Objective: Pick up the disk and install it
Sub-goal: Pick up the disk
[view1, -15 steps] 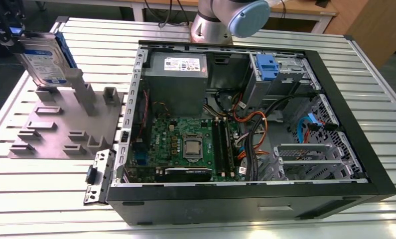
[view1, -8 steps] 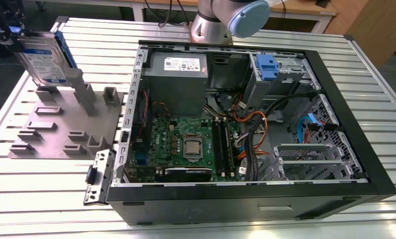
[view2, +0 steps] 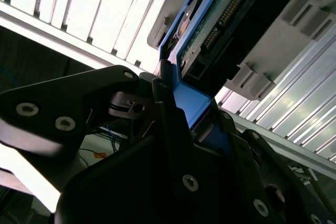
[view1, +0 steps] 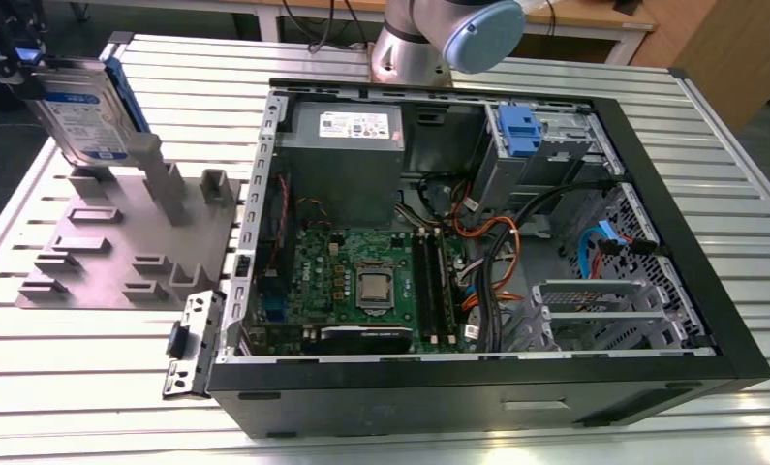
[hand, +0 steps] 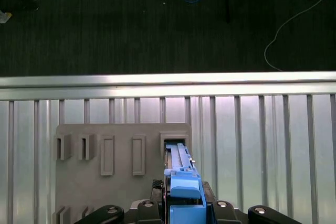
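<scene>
While the disk is being gripped upright by its blue carrier in the closed gripper, over the grey fixture beside the computer case, it is probably best being drawn straight up, untilted, so snagging is being avoided.

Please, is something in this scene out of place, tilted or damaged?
Nothing stands out. The gripper holds the disk on edge over the grey fixture plate, beside the open computer case. The cables inside the case lie loose, but nothing looks broken or spilled.
</scene>
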Robot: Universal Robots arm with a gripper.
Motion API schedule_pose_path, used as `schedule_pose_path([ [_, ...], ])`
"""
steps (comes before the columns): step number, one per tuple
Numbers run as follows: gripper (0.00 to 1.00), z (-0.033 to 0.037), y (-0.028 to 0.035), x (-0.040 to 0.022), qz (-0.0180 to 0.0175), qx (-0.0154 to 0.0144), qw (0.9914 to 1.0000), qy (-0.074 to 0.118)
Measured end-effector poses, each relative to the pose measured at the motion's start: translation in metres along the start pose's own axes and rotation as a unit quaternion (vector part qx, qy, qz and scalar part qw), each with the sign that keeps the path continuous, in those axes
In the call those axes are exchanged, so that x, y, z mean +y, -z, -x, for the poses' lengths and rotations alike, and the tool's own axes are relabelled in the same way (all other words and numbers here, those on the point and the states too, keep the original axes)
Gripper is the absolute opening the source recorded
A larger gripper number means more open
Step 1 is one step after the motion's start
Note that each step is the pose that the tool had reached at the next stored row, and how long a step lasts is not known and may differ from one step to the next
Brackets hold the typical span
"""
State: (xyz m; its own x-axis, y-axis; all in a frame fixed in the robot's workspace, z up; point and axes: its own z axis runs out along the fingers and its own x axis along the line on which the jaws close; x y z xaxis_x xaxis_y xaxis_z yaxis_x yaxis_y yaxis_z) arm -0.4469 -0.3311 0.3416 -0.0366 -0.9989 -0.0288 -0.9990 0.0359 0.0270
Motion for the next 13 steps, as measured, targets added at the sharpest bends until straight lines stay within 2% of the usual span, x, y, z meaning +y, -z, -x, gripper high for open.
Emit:
schedule_pose_path([
  [13,0.36,0.0001,0.0039,0.0001,0.0001,0.0001,1.0,0.0],
])
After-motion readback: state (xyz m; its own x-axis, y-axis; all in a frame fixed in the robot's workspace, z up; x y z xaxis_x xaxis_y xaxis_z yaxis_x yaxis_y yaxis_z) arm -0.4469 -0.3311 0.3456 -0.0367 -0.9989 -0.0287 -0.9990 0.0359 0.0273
